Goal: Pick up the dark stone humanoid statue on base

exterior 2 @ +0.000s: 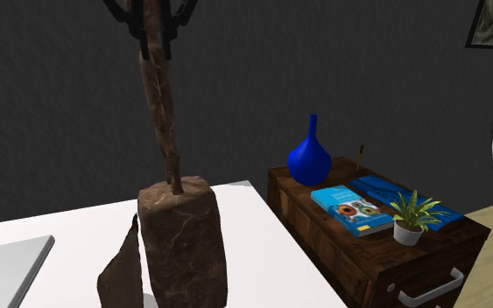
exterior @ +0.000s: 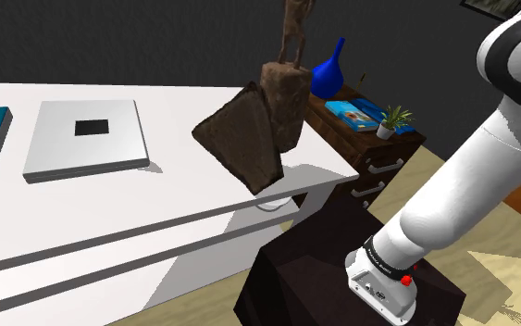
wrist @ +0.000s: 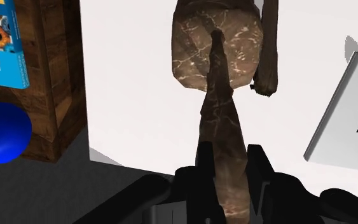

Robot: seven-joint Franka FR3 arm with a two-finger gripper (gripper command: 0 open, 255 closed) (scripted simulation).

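Dark brown veined stone humanoid statue on a blocky base, upright at the white worktop corner, all-black two-finger gripper clenched on its thin body, tilted brown stone slab just beside the base, blue book on a wooden cabinet, cover words cropped, partly readable.

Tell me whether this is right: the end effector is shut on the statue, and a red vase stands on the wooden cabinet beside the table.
One thing is wrong: the vase is blue, not red; the second exterior view shows it. The end effector is shut on the statue, and the vase stands on the wooden cabinet beside the table.
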